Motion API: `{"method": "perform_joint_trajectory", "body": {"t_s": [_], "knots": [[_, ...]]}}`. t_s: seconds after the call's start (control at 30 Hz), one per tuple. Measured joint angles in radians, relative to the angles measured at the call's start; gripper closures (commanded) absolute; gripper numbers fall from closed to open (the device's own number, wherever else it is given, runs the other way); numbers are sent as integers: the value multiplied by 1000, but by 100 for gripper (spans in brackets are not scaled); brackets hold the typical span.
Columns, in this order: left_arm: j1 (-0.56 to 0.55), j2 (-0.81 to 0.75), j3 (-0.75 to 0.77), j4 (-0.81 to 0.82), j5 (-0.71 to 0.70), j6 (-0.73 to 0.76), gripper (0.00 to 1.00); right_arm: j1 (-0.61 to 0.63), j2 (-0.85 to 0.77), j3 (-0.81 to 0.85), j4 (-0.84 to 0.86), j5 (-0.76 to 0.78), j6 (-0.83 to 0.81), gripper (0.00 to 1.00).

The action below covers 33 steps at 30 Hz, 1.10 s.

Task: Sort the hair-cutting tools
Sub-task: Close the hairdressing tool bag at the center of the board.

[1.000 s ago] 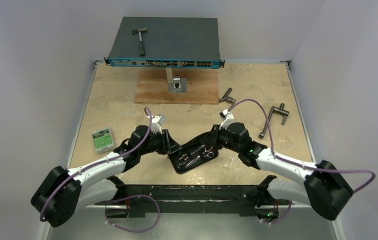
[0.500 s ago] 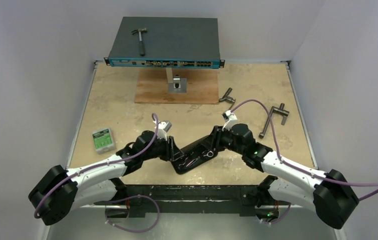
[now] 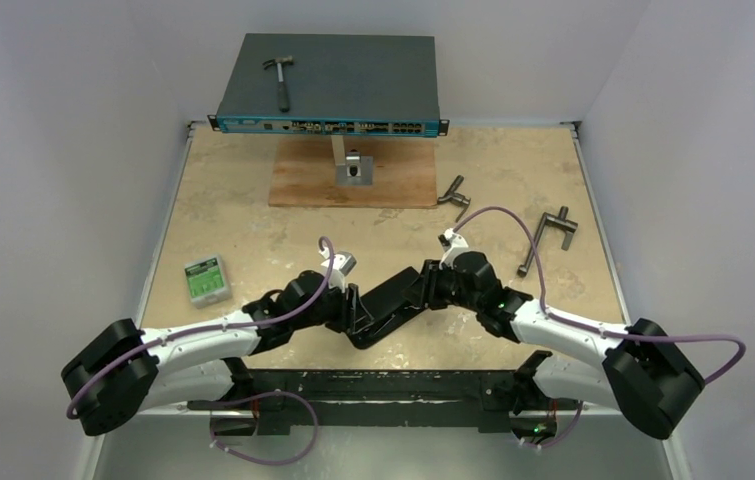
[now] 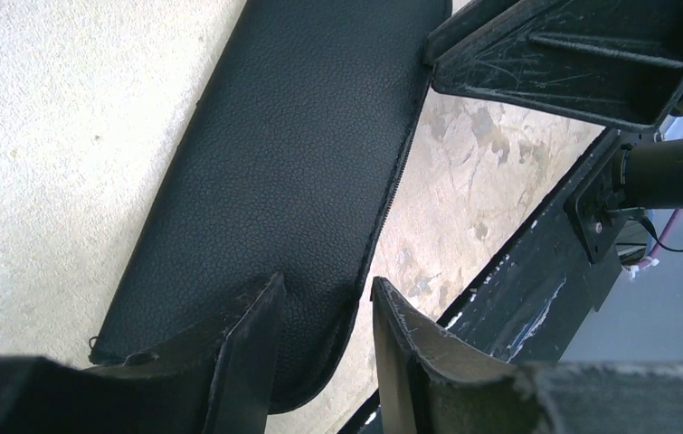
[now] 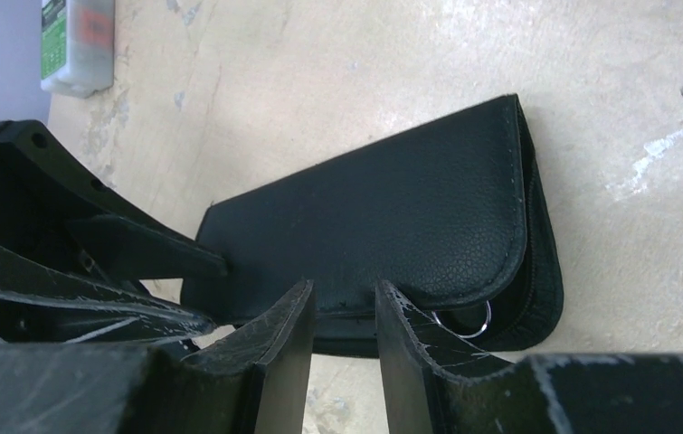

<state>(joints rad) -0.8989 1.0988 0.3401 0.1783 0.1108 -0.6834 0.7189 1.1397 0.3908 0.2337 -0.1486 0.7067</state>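
Note:
A black leather case [image 3: 390, 300] lies folded shut near the table's front edge, between both grippers. It takes up the middle of the left wrist view [image 4: 292, 163] and the right wrist view [image 5: 383, 217]. A silver scissor ring [image 5: 464, 323] peeks out under the flap at the case's rounded end. The comb and hair clip are hidden. My left gripper [image 4: 326, 280] stands open over the case's rounded corner [image 3: 351, 308], one finger over the flap and the other past its edge. My right gripper [image 5: 344, 286] is open just short of the case's long edge [image 3: 421, 290], holding nothing.
A hammer [image 3: 279, 80] lies on the network switch [image 3: 333, 90] at the back, above a wooden board [image 3: 353, 178]. Two grey T-handled tools [image 3: 456, 192] [image 3: 548, 238] lie at the right. A green box [image 3: 205, 280] sits at the left. The black front rail [image 4: 536, 271] runs close by the case.
The case lay open with the scissors showing; its flap now lies folded over them. Both grippers have moved in towards the case, and the right jaws have come apart.

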Motion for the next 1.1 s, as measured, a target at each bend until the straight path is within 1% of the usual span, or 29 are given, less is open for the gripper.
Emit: {"method": "perform_joint_trajectory", "body": {"t_s": [0.13, 0.2, 0.4, 0.57, 0.7, 0.83, 1.0, 1.1], "knots": [[-7, 3, 10, -13, -4, 1, 59, 0, -23, -35, 7, 1, 1, 69], [-8, 13, 16, -16, -4, 5, 59, 0, -31, -39, 6, 4, 0, 67], [-8, 14, 23, -26, -16, 7, 56, 0, -91, -39, -15, 6, 6, 55], [-8, -29, 23, -74, -48, 6, 51, 0, -186, -12, -89, 24, 9, 44], [-8, -84, 29, -129, -83, 3, 45, 0, -237, 4, -108, 30, 20, 38], [-8, -169, 45, -194, -145, -11, 40, 0, -252, -1, -121, 34, 50, 37], [-8, -284, 49, -264, -238, -34, 37, 0, -242, -39, -121, 32, 87, 37], [-7, -320, 49, -291, -286, -43, 37, 0, -202, -44, -111, 26, 98, 37]]}}
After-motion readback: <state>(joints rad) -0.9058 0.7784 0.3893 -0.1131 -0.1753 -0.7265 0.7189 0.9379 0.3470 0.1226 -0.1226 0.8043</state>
